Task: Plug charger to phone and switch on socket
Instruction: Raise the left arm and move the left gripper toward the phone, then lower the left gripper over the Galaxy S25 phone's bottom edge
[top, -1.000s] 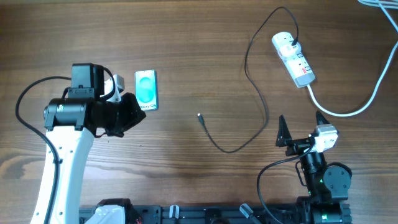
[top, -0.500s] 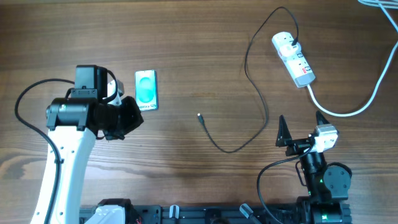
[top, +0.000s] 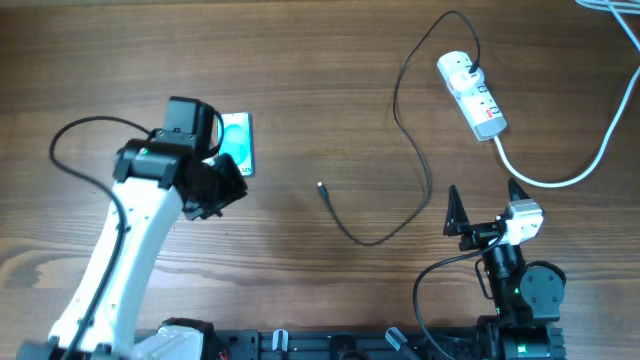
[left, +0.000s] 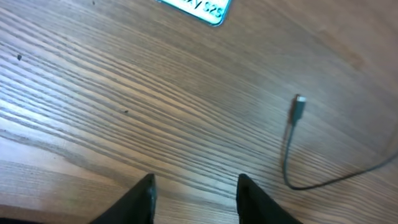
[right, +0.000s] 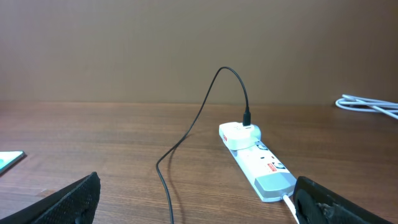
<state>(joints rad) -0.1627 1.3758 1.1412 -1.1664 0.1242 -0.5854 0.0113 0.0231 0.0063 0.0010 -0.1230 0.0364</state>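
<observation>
The phone, teal-screened, lies flat on the table, partly covered by my left arm; its white band shows at the top of the left wrist view. The charger cable runs from the socket in a loop to its plug tip, also in the left wrist view. My left gripper is open and empty just below the phone, left of the plug tip. My right gripper is open and empty at the near right, the socket ahead of it.
A thick white cord runs from the socket to the right table edge. A bundle of pale cable lies at the far right. Bare wooden table lies between the phone and the socket.
My left arm has swung right, its wrist now covering part of the phone. The right arm, cable and socket have not moved.
</observation>
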